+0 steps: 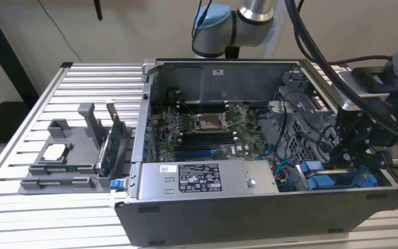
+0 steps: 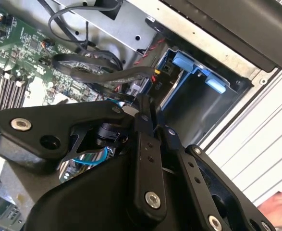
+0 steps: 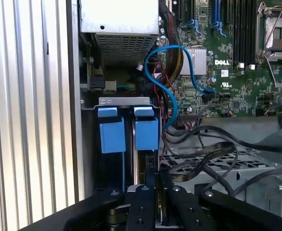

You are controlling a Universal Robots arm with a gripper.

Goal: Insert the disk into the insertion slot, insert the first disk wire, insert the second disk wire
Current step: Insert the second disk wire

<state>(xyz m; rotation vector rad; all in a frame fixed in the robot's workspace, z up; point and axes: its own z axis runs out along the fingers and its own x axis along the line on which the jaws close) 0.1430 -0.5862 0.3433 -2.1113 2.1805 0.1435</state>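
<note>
Exterior view: gripper [image 1: 342,155] low at lower right, over the blue-framed disk [image 1: 323,181] seated in the insertion slot [image 1: 365,182]
First wrist view: fingers nearly closed, grasp unclear; 2 blue carriers [image 3: 113,132]
Risk: loose cables [image 3: 167,103] beside the bay could snag

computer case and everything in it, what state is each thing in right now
computer case: side open, lying flat on the table
disk: seated in the insertion slot
blue cable: looped loose above the board
processor socket: bare, no cooler
tool: fingers close together, at the disk's end
</note>
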